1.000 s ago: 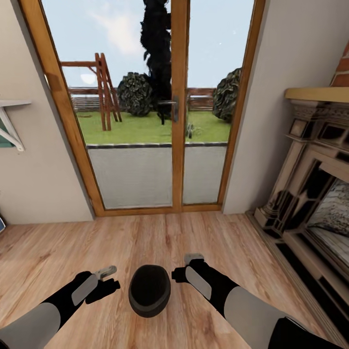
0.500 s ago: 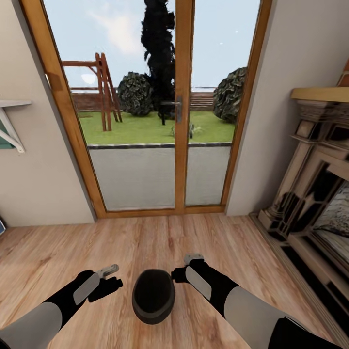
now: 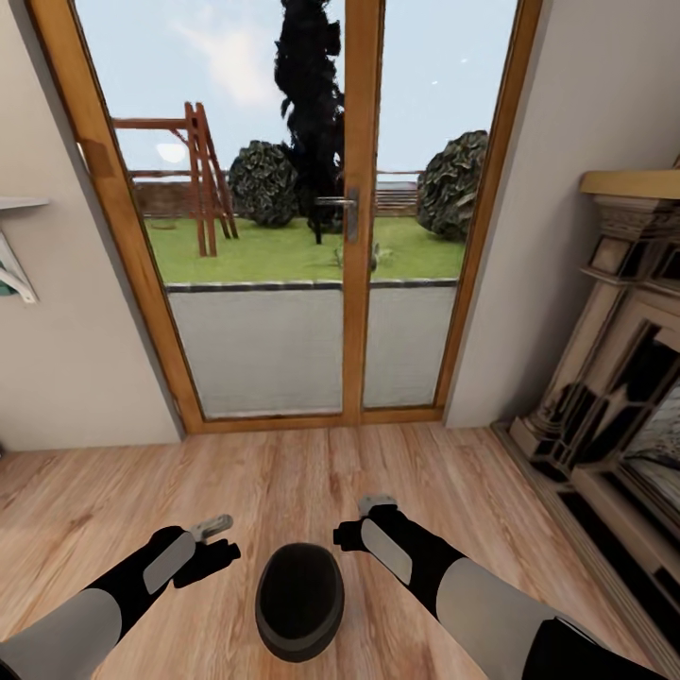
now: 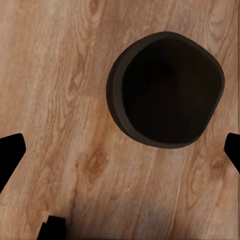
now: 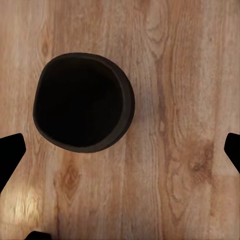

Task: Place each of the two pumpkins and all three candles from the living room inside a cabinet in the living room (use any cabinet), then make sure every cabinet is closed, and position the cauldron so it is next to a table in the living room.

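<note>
Down on the wooden floor [image 3: 283, 482] we see the cauldron [image 3: 299, 600] standing upright with its wide black mouth facing up, set between our two arms and just in front of the robot. Our left gripper [image 3: 215, 538] hangs beside it on one side and our right gripper [image 3: 364, 519] on the other — neither touches the pot. From the left wrist camera the cauldron [image 4: 165, 90] sits on the planks ahead of the fingers, whose dark tips show at the two far edges of the picture, so the jaws stand wide apart and hold nothing. The right wrist camera gives the same account: the cauldron [image 5: 83, 101] lies on the floor between and beyond the spread fingertips, and nothing is gripped. Ahead of us rises a glazed double door [image 3: 349, 208] in a wooden frame, with lawn, bushes and a swing frame outside. To our right stands an ornate fireplace [image 3: 623, 378] — its mantel pale, its panels dark — against the wall.
</note>
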Robot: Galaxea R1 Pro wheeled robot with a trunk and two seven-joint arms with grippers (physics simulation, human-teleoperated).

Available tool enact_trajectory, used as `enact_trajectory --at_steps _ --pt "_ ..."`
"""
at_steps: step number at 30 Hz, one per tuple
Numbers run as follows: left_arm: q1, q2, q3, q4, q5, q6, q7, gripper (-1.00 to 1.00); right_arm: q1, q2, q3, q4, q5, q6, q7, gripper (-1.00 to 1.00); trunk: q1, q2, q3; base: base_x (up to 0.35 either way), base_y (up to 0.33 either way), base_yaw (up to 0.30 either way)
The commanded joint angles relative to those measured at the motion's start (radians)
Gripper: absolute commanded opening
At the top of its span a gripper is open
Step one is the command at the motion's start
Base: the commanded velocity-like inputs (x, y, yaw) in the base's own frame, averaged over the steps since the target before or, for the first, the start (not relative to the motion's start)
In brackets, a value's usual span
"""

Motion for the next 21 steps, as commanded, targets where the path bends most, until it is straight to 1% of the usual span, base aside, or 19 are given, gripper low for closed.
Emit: enact_trajectory --at_steps 1,5,8,17,19,21 --pt "-0.001 0.001 -0.007 -0.003 0.011 0.001 0.009 1.00 -0.001 -0.001 0.007 -0.002 -0.010 0.001 -0.008 1.00 0.000 -0.001 -0.001 0.092 0.000 0.000" --pt "-0.001 0.000 -0.007 -0.008 0.011 0.001 0.009 1.00 -0.001 -0.001 0.007 -0.002 -0.011 0.001 0.005 1.00 0.000 -0.001 -0.001 0.035 0.000 0.000" --pt "-0.001 0.001 -0.009 -0.036 0.011 0.001 0.009 1.00 -0.001 0.000 0.007 -0.002 -0.011 0.001 0.012 1.00 0.000 -0.001 -0.001 0.007 0.000 0.000" --pt "0.000 0.001 -0.011 -0.055 0.012 0.002 0.006 1.00 -0.001 0.003 0.008 -0.005 -0.011 0.001 0.020 1.00 0.035 -0.064 -0.029 0.001 0.000 0.000" --pt "0.000 0.001 -0.010 -0.055 0.012 0.001 0.005 1.00 -0.001 0.003 0.009 -0.006 -0.010 0.001 0.045 1.00 0.042 -0.078 -0.036 0.000 0.000 0.000" --pt "0.000 0.002 -0.006 -0.055 0.015 0.001 0.004 1.00 -0.001 0.002 0.010 -0.006 -0.009 0.001 0.084 1.00 0.050 -0.092 -0.042 0.000 0.000 0.000"
